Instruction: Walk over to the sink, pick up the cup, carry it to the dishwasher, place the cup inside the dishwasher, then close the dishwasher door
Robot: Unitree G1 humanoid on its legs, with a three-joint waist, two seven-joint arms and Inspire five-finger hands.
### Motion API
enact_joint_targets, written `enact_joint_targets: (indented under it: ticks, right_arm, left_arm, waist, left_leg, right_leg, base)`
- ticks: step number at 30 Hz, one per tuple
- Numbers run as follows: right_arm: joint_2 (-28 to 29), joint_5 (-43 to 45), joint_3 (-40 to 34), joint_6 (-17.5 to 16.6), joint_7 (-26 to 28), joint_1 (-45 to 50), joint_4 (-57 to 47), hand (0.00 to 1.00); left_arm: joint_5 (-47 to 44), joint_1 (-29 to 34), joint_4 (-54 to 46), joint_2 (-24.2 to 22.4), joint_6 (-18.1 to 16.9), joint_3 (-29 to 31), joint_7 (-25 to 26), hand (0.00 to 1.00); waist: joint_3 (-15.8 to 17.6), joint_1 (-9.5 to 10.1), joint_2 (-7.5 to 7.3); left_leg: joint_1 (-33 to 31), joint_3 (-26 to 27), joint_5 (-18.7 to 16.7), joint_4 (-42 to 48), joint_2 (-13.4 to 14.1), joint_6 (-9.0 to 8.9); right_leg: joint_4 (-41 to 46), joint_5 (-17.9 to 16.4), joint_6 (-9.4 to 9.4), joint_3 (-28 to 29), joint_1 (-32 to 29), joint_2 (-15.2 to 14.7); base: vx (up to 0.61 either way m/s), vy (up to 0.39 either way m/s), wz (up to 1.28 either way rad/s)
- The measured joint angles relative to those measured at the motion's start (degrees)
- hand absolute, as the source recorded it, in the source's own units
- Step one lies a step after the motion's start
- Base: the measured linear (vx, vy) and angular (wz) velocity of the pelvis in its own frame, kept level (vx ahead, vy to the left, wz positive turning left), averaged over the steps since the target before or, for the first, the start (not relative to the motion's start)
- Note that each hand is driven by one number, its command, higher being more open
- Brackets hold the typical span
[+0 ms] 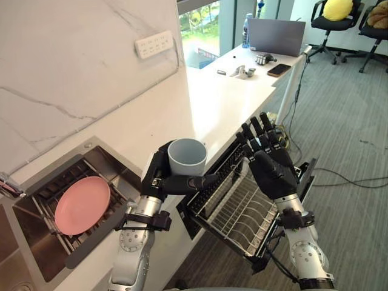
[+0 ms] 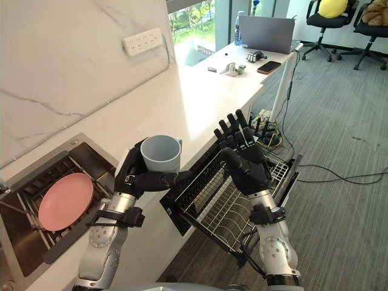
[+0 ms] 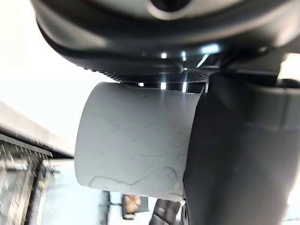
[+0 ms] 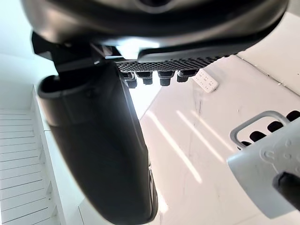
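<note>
Left robot hand (image 1: 159,176) clamped on upright cup (image 1: 187,156) over the counter's (image 1: 218,103) front edge, right robot hand (image 1: 270,163) spread above the rack (image 1: 236,209); pass cup level into that hand.

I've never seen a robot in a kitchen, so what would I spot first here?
First the pale cup, held upright in the left hand at the edge of the counter, just beside the pulled-out dishwasher rack. Then the right hand, open with fingers straight, raised over that rack. The pink plate lying in the sink at the left also catches the eye.
</note>
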Motion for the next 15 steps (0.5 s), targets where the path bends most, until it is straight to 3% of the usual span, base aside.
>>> enact_joint_targets:
  ticks: [6, 11, 15]
  right_arm:
    - [0.12, -6.8, 4.93, 0.99, -5.24, 0.0, 0.0, 1.0]
    - [0.18, -18.63, 11.32, 0.71, -12.86, 0.01, -1.59, 1.0]
    - [0.19, -21.91, 14.25, 0.89, -14.45, 0.0, -4.55, 1.0]
  left_arm:
    - [7.68, -0.84, -0.05, 0.04, 2.07, -0.32, 2.27, 0.0]
    - [9.62, -1.37, -0.11, 0.42, 3.87, -2.8, 4.89, 0.0]
    - [9.62, -1.59, -0.25, 0.59, 4.94, -3.61, 6.07, 0.0]
  waist:
    - [0.02, 0.08, -0.04]
    - [0.09, 0.3, -0.14]
    - [0.08, 0.35, -0.14]
  left_leg:
    - [-0.02, -0.13, 0.07, -0.29, 0.23, -0.11]
    - [0.0, -0.15, 0.08, -0.33, 0.21, -0.12]
    - [0.06, -0.18, 0.08, -0.33, 0.22, -0.12]
  right_leg:
    - [-1.52, 0.59, -0.13, -0.28, 0.83, 0.53]
    - [-1.52, 0.59, -0.14, -0.26, 0.86, 0.54]
    - [-1.52, 0.59, -0.14, -0.28, 0.95, 0.55]
  base:
    - [0.0, 0.0, 0.0]
    - [-0.01, -0.001, 0.0]
    - [0.0, 0.0, 0.0]
